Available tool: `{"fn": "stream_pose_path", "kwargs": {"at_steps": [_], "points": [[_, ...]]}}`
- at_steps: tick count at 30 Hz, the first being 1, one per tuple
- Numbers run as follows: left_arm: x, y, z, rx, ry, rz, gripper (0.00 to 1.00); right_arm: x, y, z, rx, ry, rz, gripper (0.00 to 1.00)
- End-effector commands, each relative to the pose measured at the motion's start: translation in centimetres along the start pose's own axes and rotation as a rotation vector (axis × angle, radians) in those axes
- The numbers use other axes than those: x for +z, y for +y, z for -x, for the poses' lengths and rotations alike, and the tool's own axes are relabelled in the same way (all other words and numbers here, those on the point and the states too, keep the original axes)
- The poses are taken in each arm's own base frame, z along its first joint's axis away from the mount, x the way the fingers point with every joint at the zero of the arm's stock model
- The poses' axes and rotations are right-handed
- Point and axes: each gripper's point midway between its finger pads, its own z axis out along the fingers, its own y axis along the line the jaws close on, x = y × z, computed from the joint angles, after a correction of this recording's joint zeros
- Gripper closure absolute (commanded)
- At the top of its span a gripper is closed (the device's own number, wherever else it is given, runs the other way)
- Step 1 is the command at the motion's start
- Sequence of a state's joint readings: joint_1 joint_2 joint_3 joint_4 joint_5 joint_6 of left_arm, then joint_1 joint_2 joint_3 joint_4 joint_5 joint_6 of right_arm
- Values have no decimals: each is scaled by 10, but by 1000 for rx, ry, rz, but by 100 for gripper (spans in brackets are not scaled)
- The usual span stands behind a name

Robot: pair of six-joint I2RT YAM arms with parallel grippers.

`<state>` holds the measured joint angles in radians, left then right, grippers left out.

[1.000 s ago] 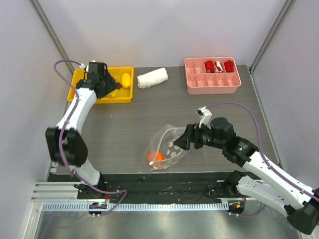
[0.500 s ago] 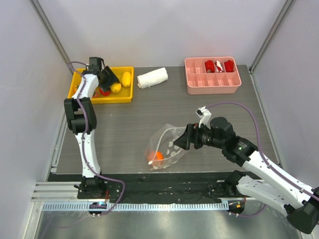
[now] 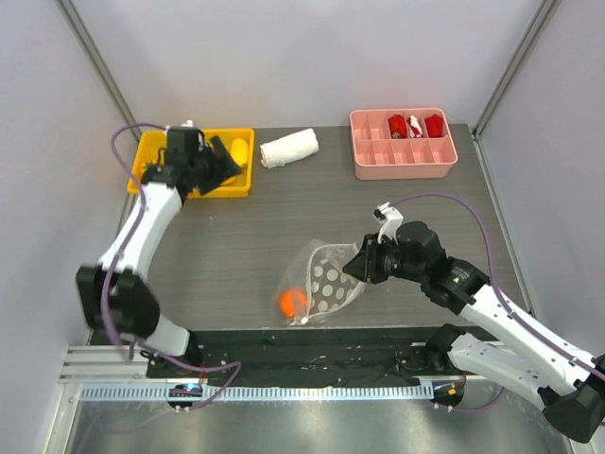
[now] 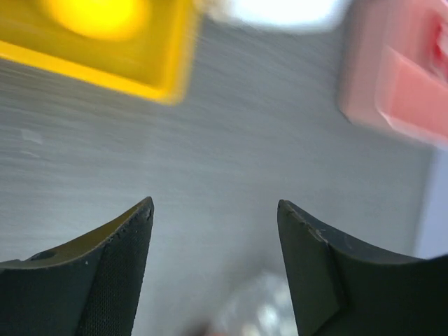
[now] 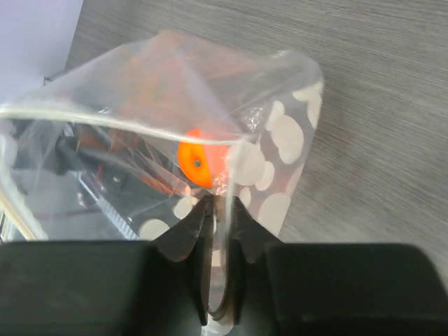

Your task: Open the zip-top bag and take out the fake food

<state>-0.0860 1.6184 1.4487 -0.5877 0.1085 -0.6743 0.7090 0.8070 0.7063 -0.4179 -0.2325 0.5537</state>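
Observation:
The zip-top bag [image 3: 324, 284], clear with pale dots, lies near the table's front edge, and an orange piece of fake food [image 3: 291, 303] shows inside it. My right gripper [image 3: 355, 264] is shut on the bag's right edge. In the right wrist view its jaws [image 5: 218, 203] pinch a fold of the bag [image 5: 280, 140], with the orange piece [image 5: 199, 164] just beyond them. My left gripper [image 3: 223, 163] hovers open and empty over the yellow tray [image 3: 146, 151], where a yellow piece [image 3: 239, 149] lies. In the left wrist view its fingers [image 4: 213, 210] stand wide apart.
A rolled white cloth [image 3: 288, 148] lies beside the yellow tray. A pink divided tray [image 3: 402, 161] with red items stands at the back right. The left wrist view shows the yellow tray's corner [image 4: 157, 66] and the pink tray [image 4: 399, 77], both blurred.
My right gripper has shut on the bag's edge, and the bag has shifted and stood up a little. The left arm has swung round above the yellow tray, its gripper now pointing right.

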Motion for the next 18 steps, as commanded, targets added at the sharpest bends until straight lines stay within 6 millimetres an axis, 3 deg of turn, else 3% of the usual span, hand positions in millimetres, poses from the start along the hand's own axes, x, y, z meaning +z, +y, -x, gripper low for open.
{"fn": "stream_pose_path", "kwargs": {"at_steps": [1, 2, 5, 6, 7, 9, 11, 13, 17, 18], "points": [[-89, -92, -73, 176, -24, -360, 32, -24, 14, 39, -55, -109, -29, 90], [-123, -123, -90, 215, -37, -515, 33, -29, 13, 43, -67, -117, -49, 94], [-174, -163, -136, 246, 31, -765, 40, -49, 16, 64, -117, -167, -100, 99], [-198, -171, -141, 261, 16, -829, 41, -55, 21, 71, -132, -185, -94, 99], [-208, -176, -148, 275, 15, -854, 43, -56, 23, 74, -135, -193, -93, 99], [-238, -193, -173, 319, 43, -955, 45, -47, 25, 75, -132, -177, -83, 99], [-251, -203, -196, 336, 78, -994, 48, -31, 26, 70, -114, -129, -65, 99], [-249, -205, -212, 342, 101, -985, 55, -18, 27, 71, -79, -123, -55, 98], [-243, -204, -256, 361, 147, -959, 62, 8, 22, 69, -48, -80, -74, 99], [-231, -199, -263, 359, 139, -918, 65, 14, 21, 68, -46, -66, -79, 99]]}}
